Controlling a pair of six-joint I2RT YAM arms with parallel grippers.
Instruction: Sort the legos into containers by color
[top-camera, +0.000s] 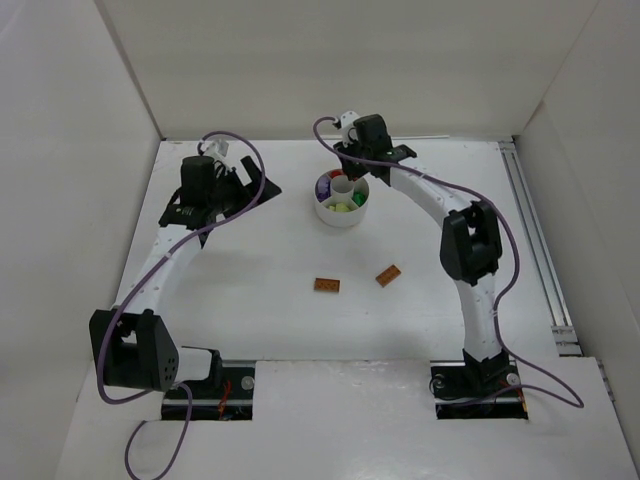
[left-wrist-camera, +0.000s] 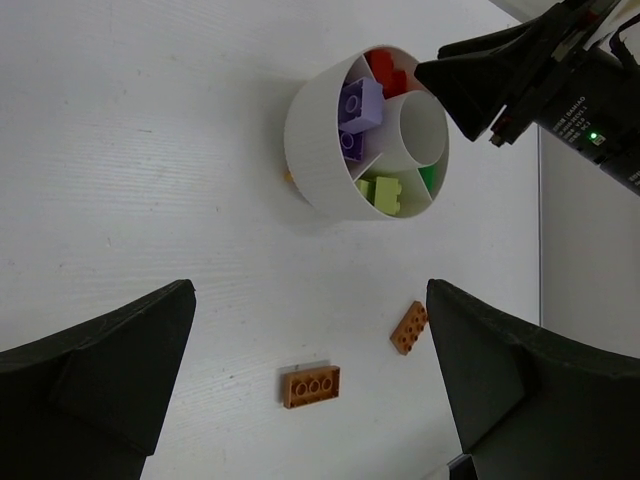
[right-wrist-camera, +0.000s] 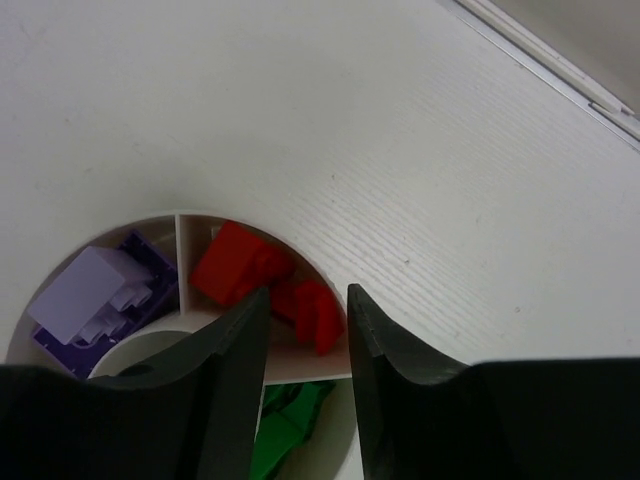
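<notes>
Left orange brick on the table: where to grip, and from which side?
I'd take the left orange brick from straight above, fingers across its short width, closing on the two long sides at mid-length. It lies flat on the table, long axis roughly across the top view, clear of the other orange brick.

No legible txt. Tiny white print on right gripper (left-wrist-camera: 445, 82) housing, too blurred.

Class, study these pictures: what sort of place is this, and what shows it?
Probably a robotics lab test cell: a white table boxed in by plain white panels, a left arm and right arm bolted at its near edge, and only a divided dish and orange bricks as props.
</notes>
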